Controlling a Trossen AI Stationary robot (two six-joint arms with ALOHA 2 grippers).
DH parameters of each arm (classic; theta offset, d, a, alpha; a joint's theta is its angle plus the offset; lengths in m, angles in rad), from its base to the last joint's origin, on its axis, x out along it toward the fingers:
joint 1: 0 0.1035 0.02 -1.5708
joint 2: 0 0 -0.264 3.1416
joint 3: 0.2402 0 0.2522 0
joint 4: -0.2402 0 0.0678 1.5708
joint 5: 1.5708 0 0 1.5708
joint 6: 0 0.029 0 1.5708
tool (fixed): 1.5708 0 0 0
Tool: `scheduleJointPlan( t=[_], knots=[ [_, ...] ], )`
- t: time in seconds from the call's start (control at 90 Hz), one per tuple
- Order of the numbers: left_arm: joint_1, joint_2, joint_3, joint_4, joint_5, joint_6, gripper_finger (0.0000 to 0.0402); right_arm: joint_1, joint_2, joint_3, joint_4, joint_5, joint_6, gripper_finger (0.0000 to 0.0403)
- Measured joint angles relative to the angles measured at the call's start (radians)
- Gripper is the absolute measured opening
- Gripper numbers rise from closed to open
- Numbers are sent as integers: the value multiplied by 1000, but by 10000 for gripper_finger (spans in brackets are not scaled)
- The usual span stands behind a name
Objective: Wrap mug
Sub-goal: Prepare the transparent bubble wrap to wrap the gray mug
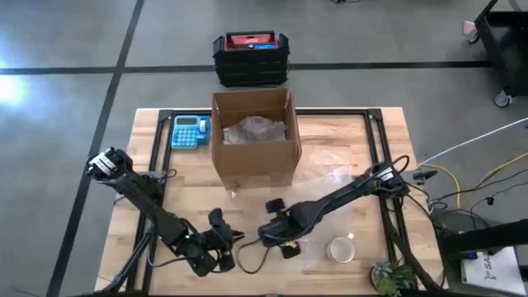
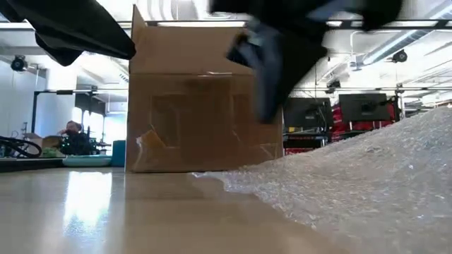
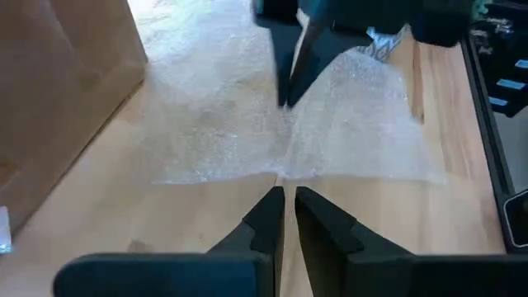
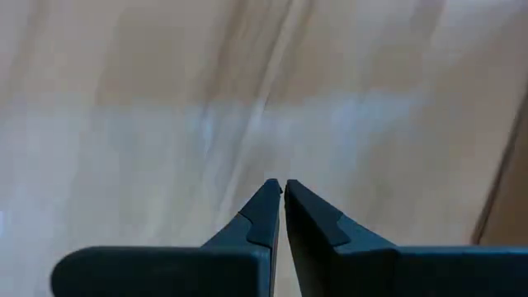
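A cream mug (image 1: 341,249) stands upright on a clear bubble-wrap sheet (image 1: 326,206) spread over the table's near right part. My left gripper (image 1: 233,239) is shut near the table's front. In the left wrist view its tips (image 3: 287,194) stop just short of the sheet's left edge (image 3: 280,173). My right gripper (image 1: 268,233) is shut too. It points down above the sheet's left part (image 3: 289,91), clear of the table in the low view (image 2: 272,77), with nothing between its fingers (image 4: 278,186).
An open cardboard box (image 1: 254,136) with bubble wrap inside stands at the table's middle far side. A blue calculator (image 1: 190,132) lies left of it. A small plant (image 1: 392,276) sits at the near right corner. Black crates (image 1: 251,58) stand beyond the table.
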Motion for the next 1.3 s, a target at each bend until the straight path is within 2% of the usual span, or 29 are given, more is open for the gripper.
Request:
scheduleJointPlan(
  t=[0.122, 0.3, 0.633, 0.811, 0.933, 1.078, 1.211, 1.3],
  knots=[
    [0, 0, 0, 0, 0, -4, 20, 30, 0, -86, -3, -1, 17, 8],
    [2, 0, 0, -1, -1, 0, 20, 35, 4, -202, 274, 0, 18, 8],
    [5, 0, 0, 1, -21, 22, 20, -5, 4, -211, 763, -1, -56, 8],
    [5, 0, 0, 1, -21, 36, 20, -36, 2, -212, 922, -1, -63, 8],
    [5, 0, 0, 0, -21, 38, 20, -47, -33, -178, 809, 0, -76, 8],
    [5, 0, 0, -1, -20, 57, 20, -43, -108, -122, 492, -6, -71, 8],
    [5, 0, 0, 7, -20, 67, 20, -26, -126, -134, 263, -94, -35, 8],
    [5, 0, 0, 11, -20, 67, 20, -12, -126, -157, 213, -142, -21, 8]
  ],
)
